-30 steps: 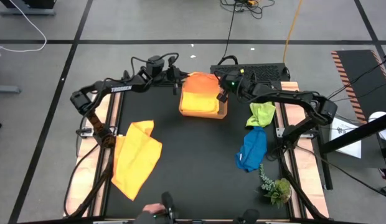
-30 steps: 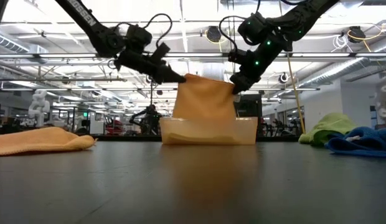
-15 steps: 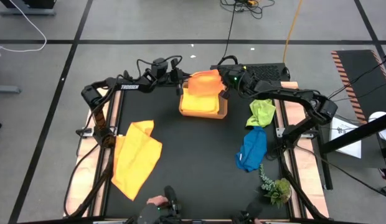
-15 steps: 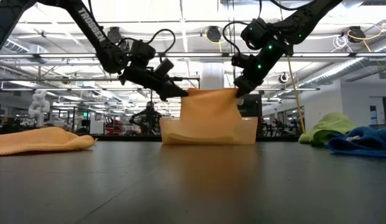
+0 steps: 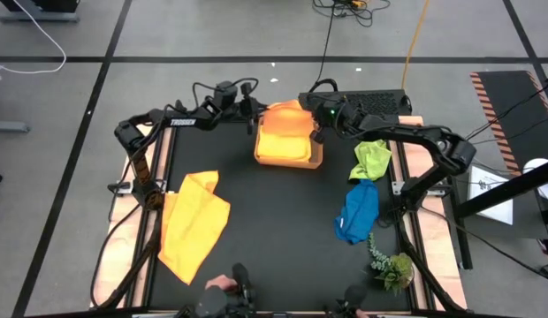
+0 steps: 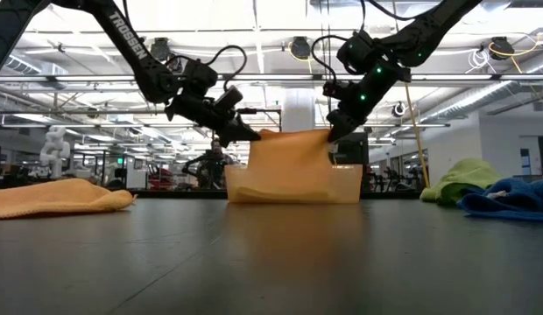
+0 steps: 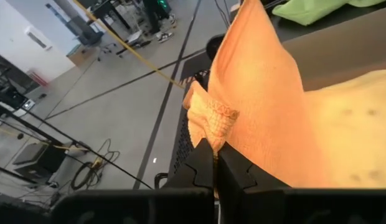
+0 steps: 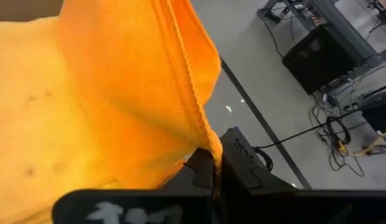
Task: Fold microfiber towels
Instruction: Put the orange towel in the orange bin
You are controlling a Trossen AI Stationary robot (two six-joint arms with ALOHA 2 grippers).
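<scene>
Grippers work together: the left gripper [image 5: 254, 117] and right gripper [image 5: 315, 124] are each clamped on a corner of the orange towel [image 5: 285, 134] hanging between them into the tray [image 5: 316, 162]. Farther off, yellow [image 5: 193, 223], blue [image 5: 358, 213] and green [image 5: 371, 160] towels lie unfolded. "TROSSEN" marks the left arm [image 6: 131, 39].

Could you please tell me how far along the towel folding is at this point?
Done: nothing clearly finished. In hand: left gripper and right gripper, both shut, hold an orange towel over the tray. Left: yellow towel, lime green towel, blue towel, all unfolded.
</scene>
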